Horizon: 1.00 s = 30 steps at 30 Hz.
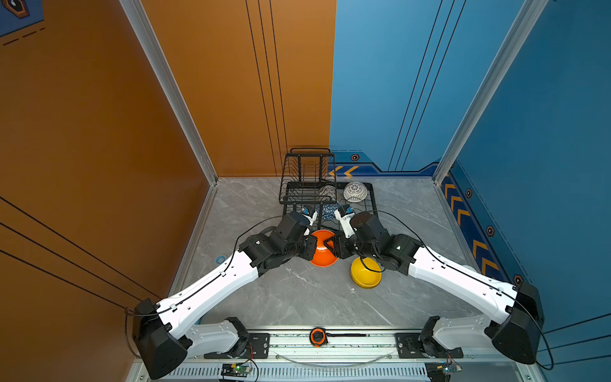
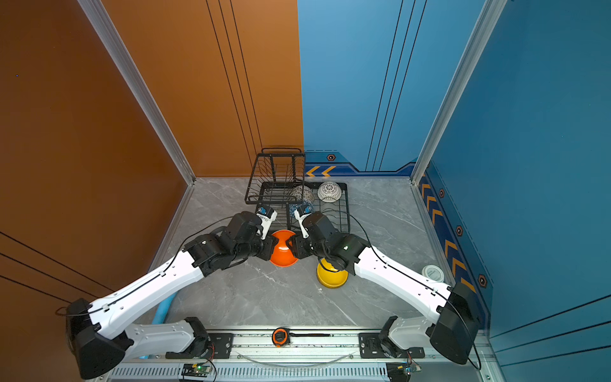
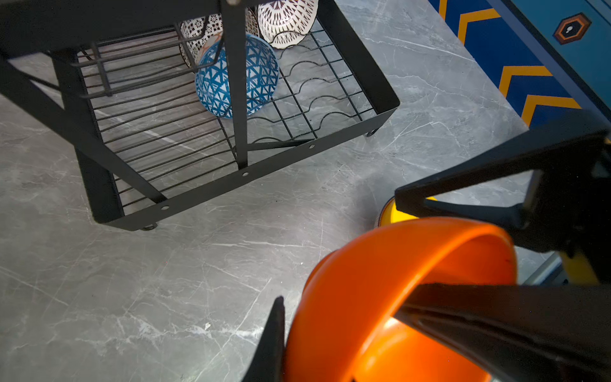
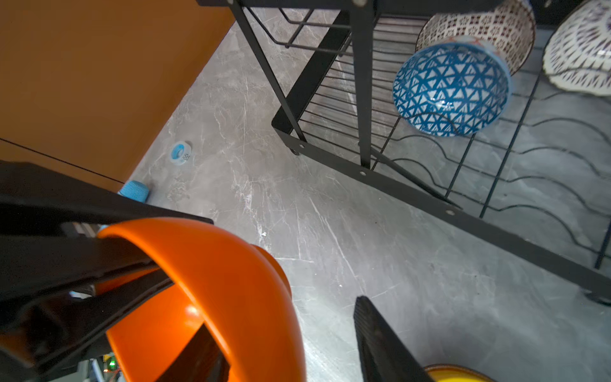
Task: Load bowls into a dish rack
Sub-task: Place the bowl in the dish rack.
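An orange bowl (image 1: 322,254) (image 2: 282,254) hangs tilted on edge in front of the dish rack (image 1: 372,198) (image 2: 345,205). My left gripper (image 1: 312,246) (image 3: 340,307) is shut on its rim, one finger inside and one outside. My right gripper (image 1: 332,246) (image 4: 284,317) is open and straddles the opposite rim; its outer finger stands clear of the wall. A yellow bowl (image 1: 365,273) (image 4: 456,373) sits on the table under the right arm. In the rack lie a blue-white triangle bowl (image 3: 251,76) (image 4: 449,89) and two white black-patterned bowls (image 1: 355,191) (image 1: 329,191).
The rack's raised basket tier (image 1: 309,175) stands at its left end. A small blue-white disc (image 4: 180,152) lies by the orange wall and a round white tin (image 2: 432,273) near the blue wall. A tape measure (image 1: 318,336) sits on the front rail.
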Each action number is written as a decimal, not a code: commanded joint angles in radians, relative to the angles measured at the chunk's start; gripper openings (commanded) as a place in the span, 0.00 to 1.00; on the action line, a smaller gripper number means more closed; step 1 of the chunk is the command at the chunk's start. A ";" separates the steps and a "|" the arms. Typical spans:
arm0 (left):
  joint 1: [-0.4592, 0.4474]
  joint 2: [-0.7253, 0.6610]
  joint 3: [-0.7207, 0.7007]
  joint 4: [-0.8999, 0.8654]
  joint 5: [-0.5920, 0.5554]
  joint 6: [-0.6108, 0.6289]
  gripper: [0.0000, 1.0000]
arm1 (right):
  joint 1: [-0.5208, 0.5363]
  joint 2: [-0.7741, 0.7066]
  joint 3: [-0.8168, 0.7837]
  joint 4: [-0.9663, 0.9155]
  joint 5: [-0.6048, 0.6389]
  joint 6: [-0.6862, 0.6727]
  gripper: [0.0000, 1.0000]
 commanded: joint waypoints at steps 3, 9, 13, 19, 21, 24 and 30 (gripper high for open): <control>-0.009 0.000 0.032 0.043 -0.018 0.008 0.00 | -0.005 0.004 0.010 0.016 -0.015 0.013 0.38; -0.010 -0.010 0.025 0.051 -0.021 0.006 0.00 | -0.005 0.001 0.005 0.014 -0.019 0.014 0.26; -0.010 -0.013 0.022 0.052 -0.019 0.004 0.00 | -0.004 -0.001 0.004 0.016 -0.019 0.017 0.17; -0.011 -0.012 0.014 0.052 -0.015 0.002 0.00 | -0.003 -0.010 0.002 0.015 -0.018 0.015 0.01; -0.013 -0.012 0.008 0.052 -0.012 0.002 0.00 | -0.005 -0.011 0.001 0.013 -0.015 0.014 0.00; -0.013 -0.016 -0.002 0.052 -0.010 0.000 0.09 | -0.003 -0.014 0.002 0.010 -0.012 0.008 0.00; -0.009 -0.035 -0.024 0.050 0.003 -0.001 0.30 | -0.013 -0.017 0.008 -0.002 -0.004 -0.008 0.00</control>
